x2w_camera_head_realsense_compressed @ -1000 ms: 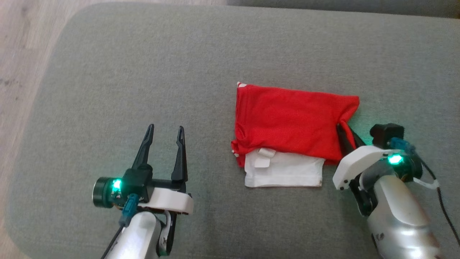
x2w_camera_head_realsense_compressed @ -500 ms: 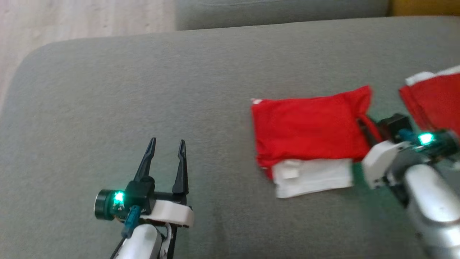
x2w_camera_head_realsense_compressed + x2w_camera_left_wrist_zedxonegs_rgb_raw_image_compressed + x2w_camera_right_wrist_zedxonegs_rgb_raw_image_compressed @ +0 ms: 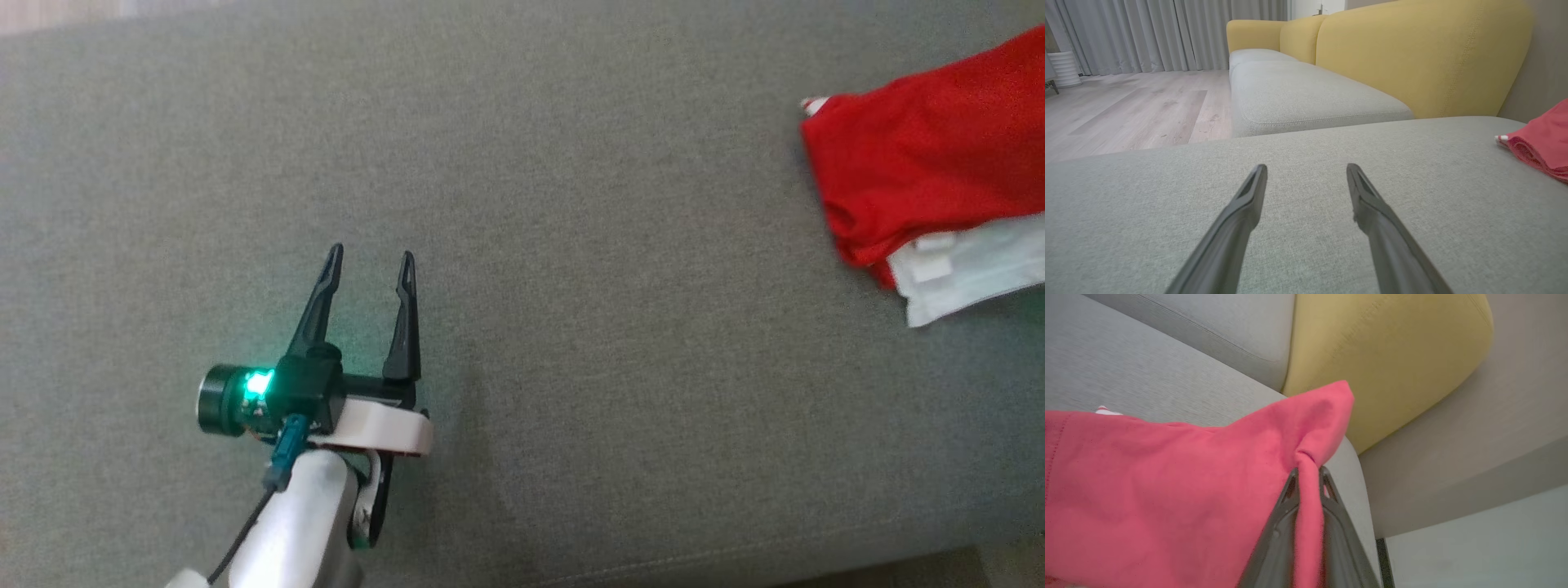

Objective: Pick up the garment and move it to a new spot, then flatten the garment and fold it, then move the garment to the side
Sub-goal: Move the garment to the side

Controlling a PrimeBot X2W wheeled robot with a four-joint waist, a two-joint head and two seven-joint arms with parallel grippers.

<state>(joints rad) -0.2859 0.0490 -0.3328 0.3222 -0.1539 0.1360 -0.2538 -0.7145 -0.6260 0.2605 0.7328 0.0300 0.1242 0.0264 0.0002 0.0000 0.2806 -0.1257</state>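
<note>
Folded red garment [image 3: 922,163], with a white layer showing under its lower edge, lies at the upper right of the head view on the grey seat cushion [image 3: 571,343], cut off by the frame edge. Right end effector [image 3: 1308,471] is closed on a bunched red corner of it, bottom centre of the right wrist view, cloth running down between the fingers. Left end effector [image 3: 371,255] is open and empty at lower left of the head view, over the cushion, well apart from the garment. Yellow backrest [image 3: 1412,53] and wood floor [image 3: 1126,110] sit in the upper part of the left wrist view.
</note>
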